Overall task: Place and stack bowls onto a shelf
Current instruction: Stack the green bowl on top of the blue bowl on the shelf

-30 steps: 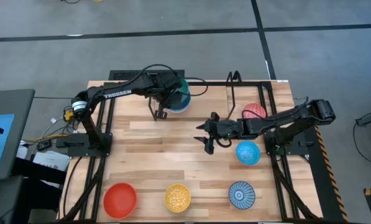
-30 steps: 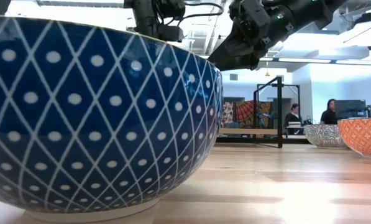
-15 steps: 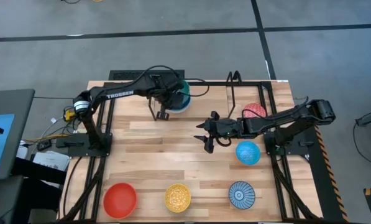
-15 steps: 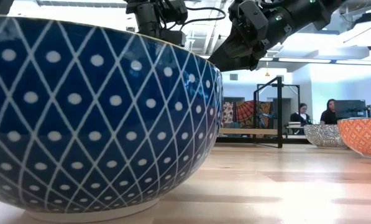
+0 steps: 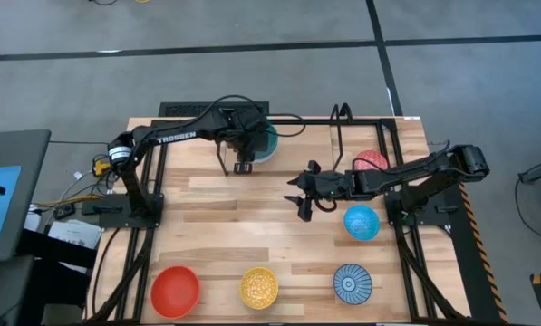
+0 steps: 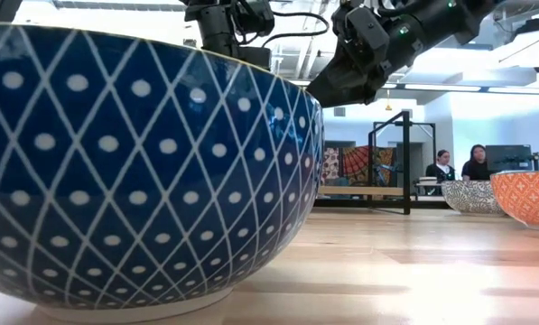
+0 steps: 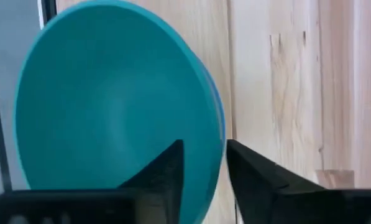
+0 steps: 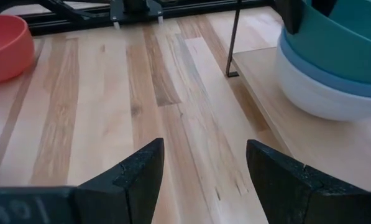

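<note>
The left gripper [image 5: 245, 156] is at about eleven o'clock on the butcher-block wooden table [image 5: 252, 226], at the stack of bowls on the narrow light-wood shelf [image 8: 309, 143]. The left wrist view shows its two dark fingers [image 7: 163, 174] straddling the rim of the smooth green bowl [image 7: 110, 99], one inside and one outside, with a small gap showing, so the grip looks to be loosening rather than clamped. In the right wrist view that green bowl sits nested in a plain blue bowl [image 8: 334, 84], which sits in a white bowl [image 8: 322, 99] on the shelf board beside a thin black wire upright [image 8: 233, 37].

The right gripper [image 5: 304, 192] hovers near the table's centre, fingers spread wide and empty. Near it at three o'clock lie the red-pink patterned bowl [image 5: 371, 163] and the speckled light blue bowl [image 5: 362, 222]. Along the six o'clock edge are the plain red bowl [image 5: 176, 290], the yellow patterned bowl [image 5: 259, 287] and the blue-white patterned bowl [image 5: 351, 282].

The risk, as I judge it, lies in the withdrawal. If the inner finger drags on the rim while lifting, it could tip the green bowl or shift the whole stack toward the shelf edge. A sideways exit could also snag the wire upright. The stack is already three high, so later bowls added here would sit less securely.
</note>
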{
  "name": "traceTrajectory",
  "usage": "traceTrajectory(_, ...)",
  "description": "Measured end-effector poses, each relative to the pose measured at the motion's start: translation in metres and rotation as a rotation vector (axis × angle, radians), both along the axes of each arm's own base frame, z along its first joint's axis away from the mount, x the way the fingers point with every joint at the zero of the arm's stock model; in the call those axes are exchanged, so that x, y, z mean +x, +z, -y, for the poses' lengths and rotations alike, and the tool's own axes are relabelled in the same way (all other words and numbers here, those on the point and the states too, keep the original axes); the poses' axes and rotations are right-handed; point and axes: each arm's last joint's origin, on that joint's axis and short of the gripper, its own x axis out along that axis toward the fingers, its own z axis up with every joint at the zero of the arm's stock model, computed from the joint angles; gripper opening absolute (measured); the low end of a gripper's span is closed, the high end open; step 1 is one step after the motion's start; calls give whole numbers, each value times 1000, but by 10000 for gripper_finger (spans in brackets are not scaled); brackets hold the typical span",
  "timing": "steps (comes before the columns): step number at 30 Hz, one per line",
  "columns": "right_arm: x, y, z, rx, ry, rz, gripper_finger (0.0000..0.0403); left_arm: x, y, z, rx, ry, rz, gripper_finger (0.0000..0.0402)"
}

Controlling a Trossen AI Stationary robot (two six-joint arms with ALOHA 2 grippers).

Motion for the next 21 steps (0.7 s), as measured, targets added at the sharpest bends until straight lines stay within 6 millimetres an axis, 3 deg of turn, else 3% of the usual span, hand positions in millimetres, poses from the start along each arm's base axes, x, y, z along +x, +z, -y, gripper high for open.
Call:
traceTrajectory(6, 0, 0, 2, 1, -7, 3, 255, -5, 31, 12, 18, 44, -51, 169)
traceTrajectory(11, 2, 2, 3, 17, -18, 38, 255, 1, 57, 34, 1, 27, 24, 176)
traceTrajectory(15, 2, 2, 1, 33, -19, 38, 255, 10, 49, 45, 70, -4, 37, 166)
traceTrajectory(21, 1, 1, -10, 35, 16, 30, 255, 13, 22, 42, 78, 9, 7, 153)
